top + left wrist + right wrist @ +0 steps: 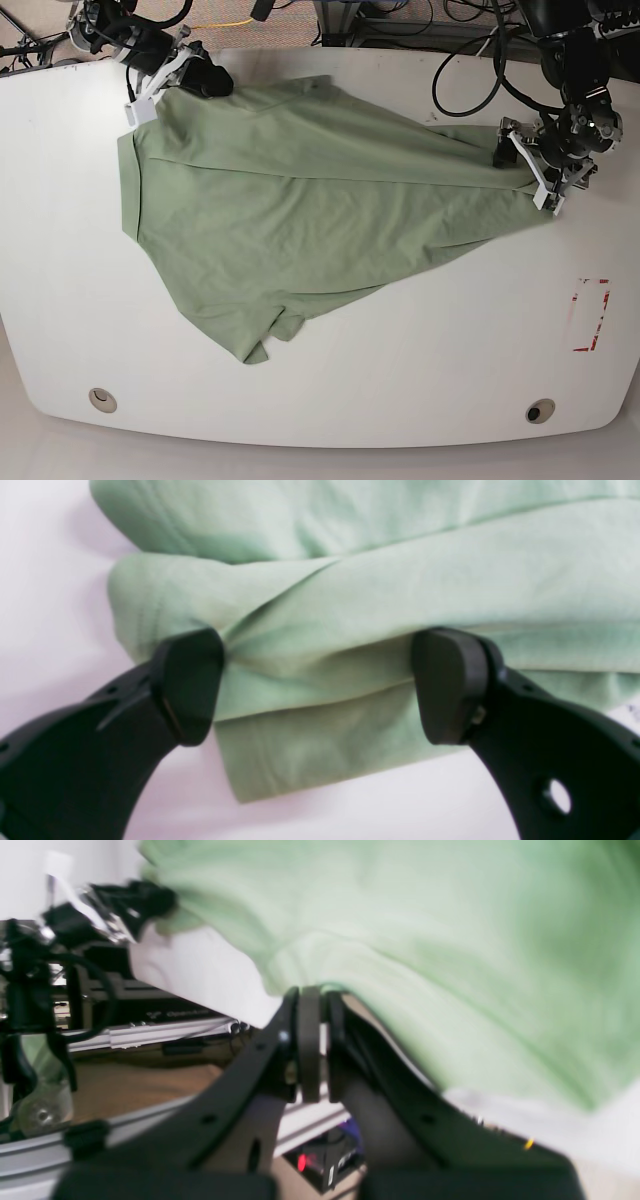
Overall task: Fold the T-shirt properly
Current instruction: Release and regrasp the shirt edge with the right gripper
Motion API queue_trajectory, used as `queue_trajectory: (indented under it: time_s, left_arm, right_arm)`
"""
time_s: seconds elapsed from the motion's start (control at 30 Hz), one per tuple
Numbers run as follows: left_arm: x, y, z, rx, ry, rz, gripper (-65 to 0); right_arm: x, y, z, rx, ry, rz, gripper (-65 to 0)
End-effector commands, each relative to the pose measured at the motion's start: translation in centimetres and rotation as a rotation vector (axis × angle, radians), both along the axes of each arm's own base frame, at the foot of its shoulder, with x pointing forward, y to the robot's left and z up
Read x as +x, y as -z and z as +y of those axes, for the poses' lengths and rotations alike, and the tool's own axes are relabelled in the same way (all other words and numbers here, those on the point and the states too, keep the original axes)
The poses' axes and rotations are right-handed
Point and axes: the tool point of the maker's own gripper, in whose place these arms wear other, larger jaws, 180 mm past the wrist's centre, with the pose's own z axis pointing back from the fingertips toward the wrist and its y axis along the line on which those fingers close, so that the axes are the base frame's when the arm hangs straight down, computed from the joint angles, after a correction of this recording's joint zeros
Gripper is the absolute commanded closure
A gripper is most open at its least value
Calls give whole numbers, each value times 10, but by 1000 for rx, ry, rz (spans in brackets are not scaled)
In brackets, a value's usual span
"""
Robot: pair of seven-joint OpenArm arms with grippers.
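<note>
Black fingers [192,687] of the left gripper [320,685] fill the near edge of the left wrist view, spread wide, one each side of a bunched fold of the T-shirt [380,605]. Cloth sits between the tips but they don't pinch it; can't tell if the pads touch the fabric.

Right gripper [315,1005] in its own wrist view: jaws pressed together w/ a thin edge of green cloth caught at the tips. View is blurred. Behind it, past the table edge: aluminium rails [170,1032], black cables [30,970], a dark box w/ a red light [320,1160] lower down.

Base view: T-shirt [300,210] lies across the middle of the white table [400,390], stretched from far left corner to right side, wrinkled, lower hem and a sleeve trailing toward the near edge. Right gripper [205,78] at the shirt's far-left corner; left gripper [535,170] at the shirt's right tip. Nothing lies on top of the cloth.

Other bits: red-marked rectangle [590,314] on table at right, apart from the shirt; two round holes [101,399] near the front edge; cable tangle [470,60] beyond the far edge.
</note>
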Motion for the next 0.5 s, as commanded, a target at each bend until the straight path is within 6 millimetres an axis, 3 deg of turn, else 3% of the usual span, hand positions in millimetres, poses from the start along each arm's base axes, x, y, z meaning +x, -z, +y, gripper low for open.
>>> queue_trajectory:
  time_s: [0.0,0.37,0.47]
  left_arm:
    - [14,-21,3,23,15,-68,-554]
    - [16,-23,7,37,16,-71,-554]
    - [16,-24,8,42,18,-71,-554]
  right_arm:
    - [25,-23,-12,-7,37,-111,0]
    - [97,-59,-34,-111,21,-308,0]
    - [112,-60,-42,-120,27,-322,0]
